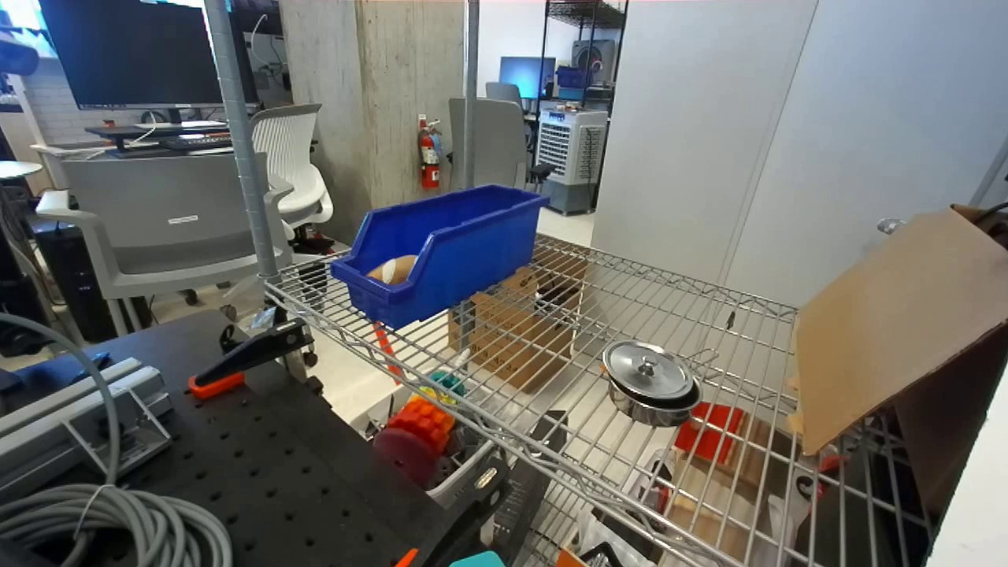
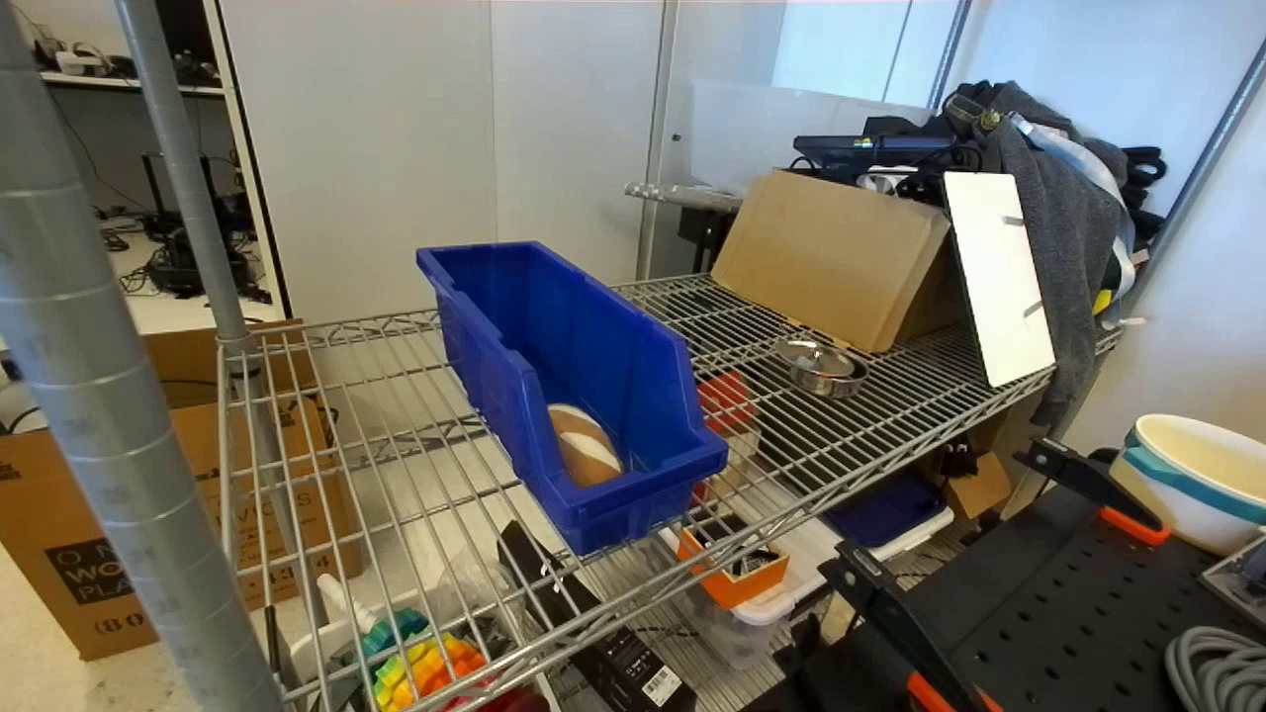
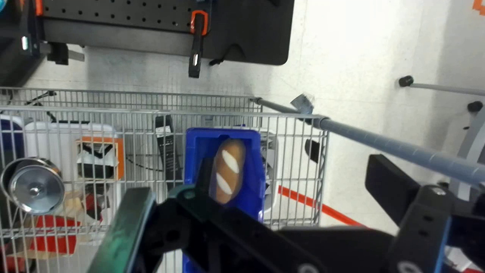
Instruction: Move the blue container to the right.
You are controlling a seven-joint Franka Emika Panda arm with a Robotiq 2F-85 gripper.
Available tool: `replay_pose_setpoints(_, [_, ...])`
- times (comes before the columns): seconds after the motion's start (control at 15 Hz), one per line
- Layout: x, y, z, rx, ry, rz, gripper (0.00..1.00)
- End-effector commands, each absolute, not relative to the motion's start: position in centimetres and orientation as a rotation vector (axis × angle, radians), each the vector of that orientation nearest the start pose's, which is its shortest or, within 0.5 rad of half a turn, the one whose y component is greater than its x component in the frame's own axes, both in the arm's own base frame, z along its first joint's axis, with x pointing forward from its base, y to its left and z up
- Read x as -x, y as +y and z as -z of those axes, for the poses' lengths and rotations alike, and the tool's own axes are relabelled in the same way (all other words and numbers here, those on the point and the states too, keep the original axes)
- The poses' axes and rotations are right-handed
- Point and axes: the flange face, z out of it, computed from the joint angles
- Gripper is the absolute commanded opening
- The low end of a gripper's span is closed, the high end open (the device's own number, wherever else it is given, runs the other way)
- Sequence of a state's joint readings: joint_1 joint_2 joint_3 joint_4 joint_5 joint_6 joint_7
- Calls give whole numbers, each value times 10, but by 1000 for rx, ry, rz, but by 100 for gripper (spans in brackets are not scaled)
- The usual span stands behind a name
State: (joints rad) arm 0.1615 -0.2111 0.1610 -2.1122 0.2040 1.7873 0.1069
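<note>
The blue container (image 1: 480,268) sits on the wire shelf with its sloped open front at the near end. It also shows in an exterior view (image 2: 485,386) and in the wrist view (image 3: 223,132). A brown bread roll with white stripes (image 2: 586,445) lies inside it near the open front; it also shows in the wrist view (image 3: 230,170). My gripper (image 3: 297,177) is open and empty in the wrist view. One finger overlaps the container beside the bread; the other appears beyond the shelf's end. Part of the container is hidden behind the gripper. The gripper is out of both exterior views.
The wire shelf (image 1: 732,346) carries a metal pot with a lid (image 1: 650,374) and a cardboard box (image 1: 890,315). Grey posts (image 1: 244,142) rise at the shelf corners. A black perforated table (image 1: 260,465) with clamps stands alongside. A white panel (image 2: 999,277) leans at the far end.
</note>
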Motion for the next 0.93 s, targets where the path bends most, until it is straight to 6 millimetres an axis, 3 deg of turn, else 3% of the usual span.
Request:
replay_pose_setpoints(0.0, [-517, 147, -472, 3045, -127, -143, 100])
replay_pose_setpoints(0.2, [-567, 127, -434, 3087, -63, -96, 100])
replay_pose_setpoints(0.4, [-613, 121, -380, 3144, 7, -61, 100])
replay_pose_setpoints(0.6, [-640, 127, -331, 3179, 41, -110, 100])
replay_pose_setpoints(0.87, [-662, 139, -283, 3212, 61, -138, 100])
